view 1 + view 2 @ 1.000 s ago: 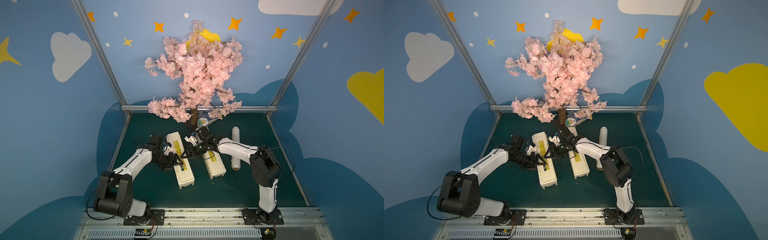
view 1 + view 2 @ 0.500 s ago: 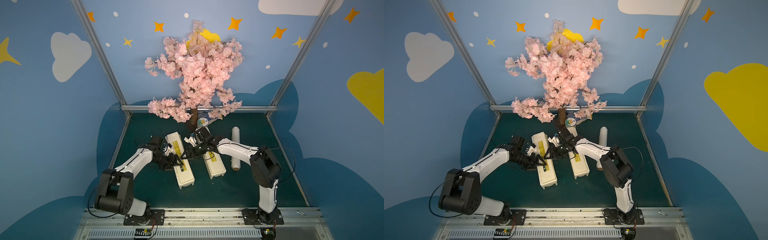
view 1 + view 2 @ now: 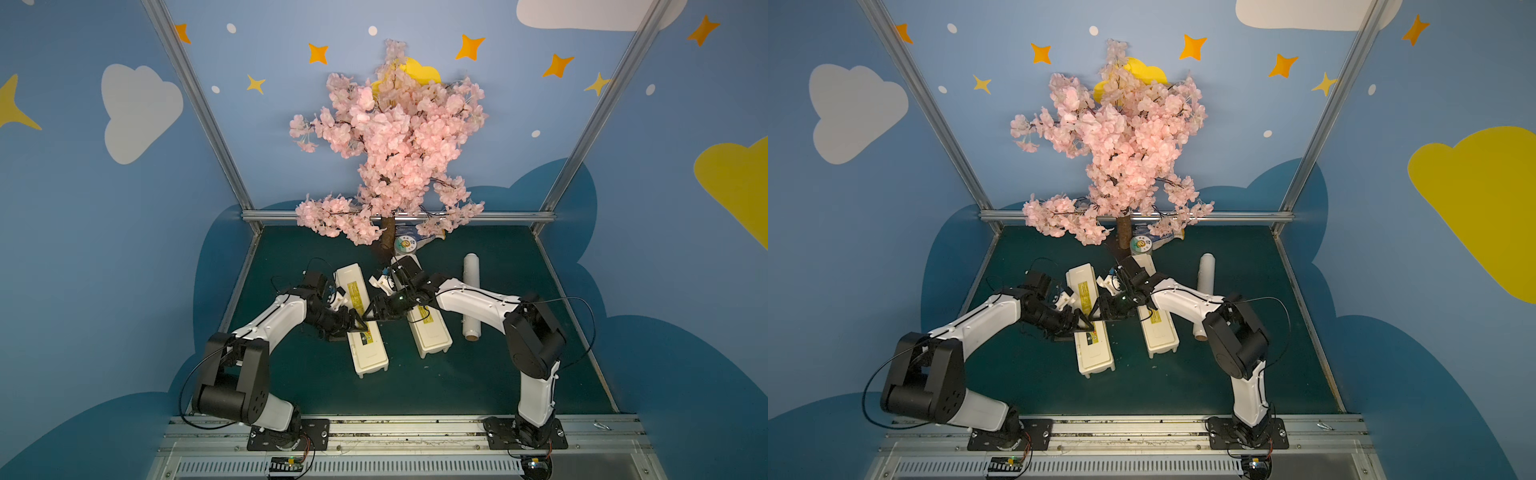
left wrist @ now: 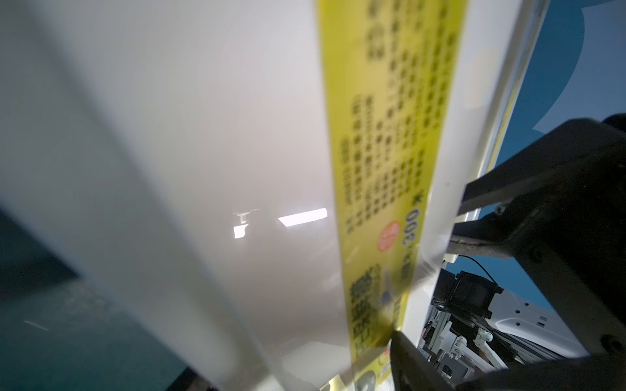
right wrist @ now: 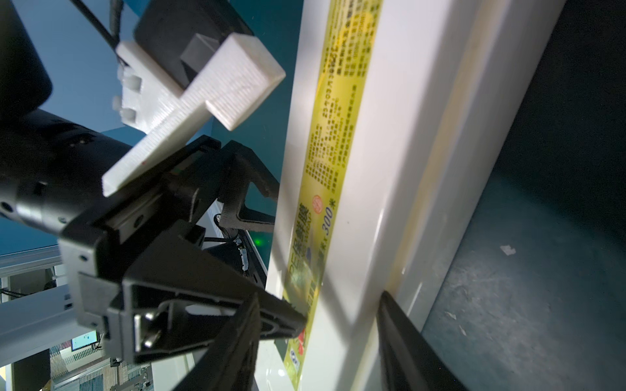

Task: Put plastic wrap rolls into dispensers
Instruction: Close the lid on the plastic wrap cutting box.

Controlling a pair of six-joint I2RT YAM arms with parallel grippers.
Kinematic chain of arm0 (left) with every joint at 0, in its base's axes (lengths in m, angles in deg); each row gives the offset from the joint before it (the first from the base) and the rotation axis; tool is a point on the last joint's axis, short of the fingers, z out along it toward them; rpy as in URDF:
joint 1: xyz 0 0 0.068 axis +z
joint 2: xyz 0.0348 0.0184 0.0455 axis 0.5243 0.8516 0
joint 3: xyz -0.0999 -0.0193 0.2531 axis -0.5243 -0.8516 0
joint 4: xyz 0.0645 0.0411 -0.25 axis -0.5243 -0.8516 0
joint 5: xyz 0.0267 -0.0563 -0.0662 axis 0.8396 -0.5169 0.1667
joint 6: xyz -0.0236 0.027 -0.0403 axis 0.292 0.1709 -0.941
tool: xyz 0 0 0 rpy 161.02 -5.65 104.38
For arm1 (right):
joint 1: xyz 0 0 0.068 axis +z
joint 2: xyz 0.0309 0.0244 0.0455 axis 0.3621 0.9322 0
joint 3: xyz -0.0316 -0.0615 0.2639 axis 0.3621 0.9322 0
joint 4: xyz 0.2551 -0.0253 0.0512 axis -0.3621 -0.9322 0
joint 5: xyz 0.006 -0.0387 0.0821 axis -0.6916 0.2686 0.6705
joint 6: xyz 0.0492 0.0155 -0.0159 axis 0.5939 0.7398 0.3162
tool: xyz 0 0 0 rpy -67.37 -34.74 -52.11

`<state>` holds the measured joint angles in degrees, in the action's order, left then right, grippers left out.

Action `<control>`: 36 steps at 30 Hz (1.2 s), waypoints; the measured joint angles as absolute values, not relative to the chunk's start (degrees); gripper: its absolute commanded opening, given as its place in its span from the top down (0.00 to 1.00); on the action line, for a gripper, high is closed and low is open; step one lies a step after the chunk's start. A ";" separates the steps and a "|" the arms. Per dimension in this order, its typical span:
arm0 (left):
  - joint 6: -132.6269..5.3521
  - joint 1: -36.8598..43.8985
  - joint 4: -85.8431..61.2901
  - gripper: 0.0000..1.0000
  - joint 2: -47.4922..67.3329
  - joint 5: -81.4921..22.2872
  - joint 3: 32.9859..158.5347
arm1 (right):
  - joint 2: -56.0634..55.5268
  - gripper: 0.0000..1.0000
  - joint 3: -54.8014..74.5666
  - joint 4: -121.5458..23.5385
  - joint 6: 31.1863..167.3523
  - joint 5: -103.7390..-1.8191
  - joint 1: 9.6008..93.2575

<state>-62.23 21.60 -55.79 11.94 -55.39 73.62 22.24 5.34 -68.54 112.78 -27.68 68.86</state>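
The left dispenser (image 3: 370,357) and right dispenser (image 3: 432,340) lie on the table (image 3: 415,390), long axes pointing away, leaning left. The left gripper (image 3: 360,326), jaws spread, touches the left dispenser's label. The right gripper (image 3: 369,316) straddles its lid, though I cannot tell if it grips. Rightward, a plastic wrap roll (image 3: 471,291) points nearly straight away.

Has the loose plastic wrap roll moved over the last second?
No. The plastic wrap roll lies just as far from the tree trunk as before.
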 measured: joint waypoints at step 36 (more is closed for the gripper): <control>-62.73 21.47 -53.78 0.20 14.04 -53.36 75.15 | 18.50 0.12 16.40 -64.94 107.42 -24.14 66.68</control>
